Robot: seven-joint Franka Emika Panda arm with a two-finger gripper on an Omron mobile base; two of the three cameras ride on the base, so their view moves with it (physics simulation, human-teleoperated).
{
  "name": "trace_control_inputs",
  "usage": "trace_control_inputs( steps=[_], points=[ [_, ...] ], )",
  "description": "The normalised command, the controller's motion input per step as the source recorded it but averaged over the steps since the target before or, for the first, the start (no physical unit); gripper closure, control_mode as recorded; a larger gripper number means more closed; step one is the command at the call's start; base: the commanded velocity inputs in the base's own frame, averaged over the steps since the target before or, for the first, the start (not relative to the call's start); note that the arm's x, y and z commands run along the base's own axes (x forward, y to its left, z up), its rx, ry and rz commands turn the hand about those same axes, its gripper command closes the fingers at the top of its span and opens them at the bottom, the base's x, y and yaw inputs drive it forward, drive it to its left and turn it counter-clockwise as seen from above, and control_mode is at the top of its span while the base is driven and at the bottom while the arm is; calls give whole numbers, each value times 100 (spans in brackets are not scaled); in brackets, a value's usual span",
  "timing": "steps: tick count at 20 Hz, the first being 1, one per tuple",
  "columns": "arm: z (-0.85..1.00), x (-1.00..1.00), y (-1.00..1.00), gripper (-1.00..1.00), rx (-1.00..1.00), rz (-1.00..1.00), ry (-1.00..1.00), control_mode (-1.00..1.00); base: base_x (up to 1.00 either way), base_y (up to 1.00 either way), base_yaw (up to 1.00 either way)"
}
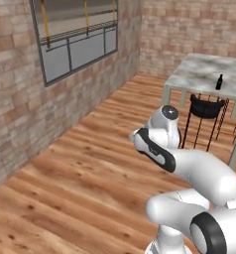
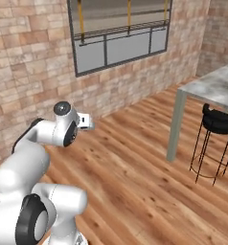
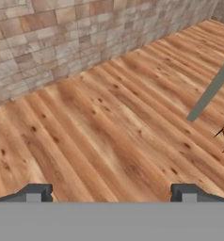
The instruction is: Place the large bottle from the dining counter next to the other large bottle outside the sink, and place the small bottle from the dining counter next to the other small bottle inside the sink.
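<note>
The small bottle, short and black, stands upright on the marble top of the dining counter, far ahead of me to the right. The counter's near corner is also in the right base view. My gripper is open, its two fingertips wide apart with nothing between them. It hangs over bare wooden floor, well short of the counter. In the right base view the hand points away from my folded arm. The large bottle and the sink are out of view.
A black wire-legged stool stands tucked under the counter's near side. A pale counter leg crosses the hand view. Brick walls with a large window bound the wooden floor on the left.
</note>
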Motion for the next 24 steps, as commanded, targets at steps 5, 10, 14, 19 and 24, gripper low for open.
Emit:
trace_control_inputs(
  steps=[5,10,14,19,24],
  points=[
    [0,0,0,-100,0,0,0,100,0,-19,-24],
    [0,0,0,-100,0,0,0,100,2,-21,-27],
    [0,0,0,-100,0,0,0,100,11,-18,-30],
    [0,0,0,-100,0,0,0,100,14,-21,-33],
    [0,0,0,-100,0,0,0,100,22,-15,-35]
  ],
)
